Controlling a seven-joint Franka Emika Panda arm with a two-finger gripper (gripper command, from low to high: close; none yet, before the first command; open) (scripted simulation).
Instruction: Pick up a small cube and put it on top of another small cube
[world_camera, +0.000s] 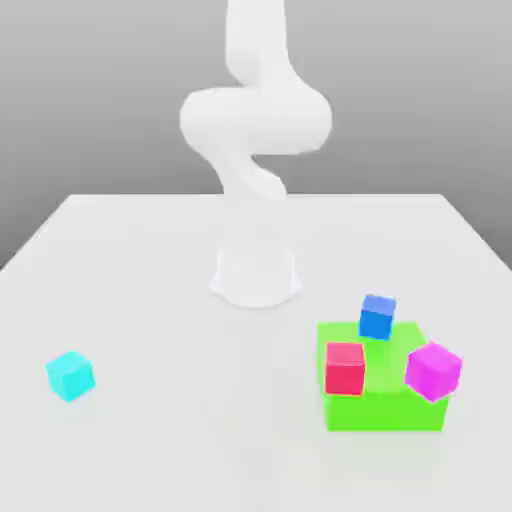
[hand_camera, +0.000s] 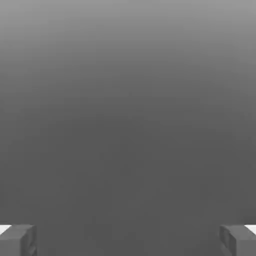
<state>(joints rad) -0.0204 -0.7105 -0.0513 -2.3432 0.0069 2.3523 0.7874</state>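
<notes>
Gripper (hand_camera: 128, 241) wide open, nothing between its fingers
Cyan cube (world_camera: 70, 376) on the pale table (world_camera: 200, 420) — at about eight o'clock in the exterior view, well apart from the green block (world_camera: 385, 412) at four o'clock.

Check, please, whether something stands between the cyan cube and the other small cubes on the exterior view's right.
Nothing visible stands between the cyan cube and the red cube, but the red cube stands between the cyan cube and the magenta cube. Toward the blue cube, the green block's raised edge may need clearing.
</notes>
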